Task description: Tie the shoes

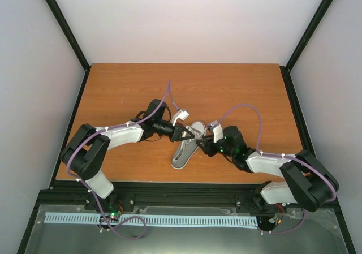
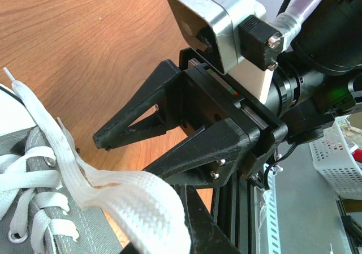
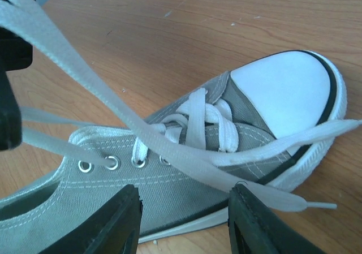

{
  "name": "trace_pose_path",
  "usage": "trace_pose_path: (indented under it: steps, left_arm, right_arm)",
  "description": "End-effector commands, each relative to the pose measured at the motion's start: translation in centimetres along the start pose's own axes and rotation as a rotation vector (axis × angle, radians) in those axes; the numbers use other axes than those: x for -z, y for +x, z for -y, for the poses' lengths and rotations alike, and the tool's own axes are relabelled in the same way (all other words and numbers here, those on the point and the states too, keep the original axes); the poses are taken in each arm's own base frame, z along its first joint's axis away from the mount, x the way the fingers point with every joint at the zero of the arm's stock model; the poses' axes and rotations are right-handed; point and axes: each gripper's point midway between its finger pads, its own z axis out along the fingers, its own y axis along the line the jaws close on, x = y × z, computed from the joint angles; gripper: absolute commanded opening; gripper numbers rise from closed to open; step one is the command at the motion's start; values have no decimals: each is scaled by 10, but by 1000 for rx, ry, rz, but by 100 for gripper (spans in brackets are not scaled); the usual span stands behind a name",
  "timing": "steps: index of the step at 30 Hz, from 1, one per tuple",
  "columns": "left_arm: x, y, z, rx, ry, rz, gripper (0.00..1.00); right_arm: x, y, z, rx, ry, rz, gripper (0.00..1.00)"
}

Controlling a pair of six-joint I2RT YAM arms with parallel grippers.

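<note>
The grey sneaker (image 1: 184,153) with a white toe cap lies mid-table, and its laces are loose. It shows close up in the right wrist view (image 3: 169,186) and at the lower left of the left wrist view (image 2: 34,209). My left gripper (image 1: 184,133) is over the shoe and shut on a white lace (image 2: 136,194), which it holds up off the shoe (image 2: 175,237). That lace (image 3: 85,67) hangs slack across the shoe. My right gripper (image 1: 205,145) is open and empty, its jaws (image 3: 184,223) beside the shoe's side, close to the left gripper (image 3: 8,95).
The wooden table (image 1: 237,90) has black frame posts and white walls around it. A white slotted rail (image 1: 153,220) runs along the front below the arm bases. Purple cables loop above both arms.
</note>
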Motion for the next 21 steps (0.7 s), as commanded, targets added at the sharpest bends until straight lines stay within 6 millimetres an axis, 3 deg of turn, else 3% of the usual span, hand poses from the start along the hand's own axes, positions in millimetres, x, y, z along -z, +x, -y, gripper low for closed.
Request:
trace_pose_path:
  steps: [1,8,13,21]
  left_arm:
    - [3,-8,9,-43,28,16,3]
    - [2,-7,7,-38,31,12,3]
    - [2,-7,7,-39,25,13,3]
    - [1,-7,2,-33,12,15,3]
  right_arm:
    - [-9,-20,-5,54,-27,32,41]
    - [-21,-18,5,74,11,8,28]
    - [-20,-17,4,69,9,0,4]
    - [10,-10,-4,7,48,-50,3]
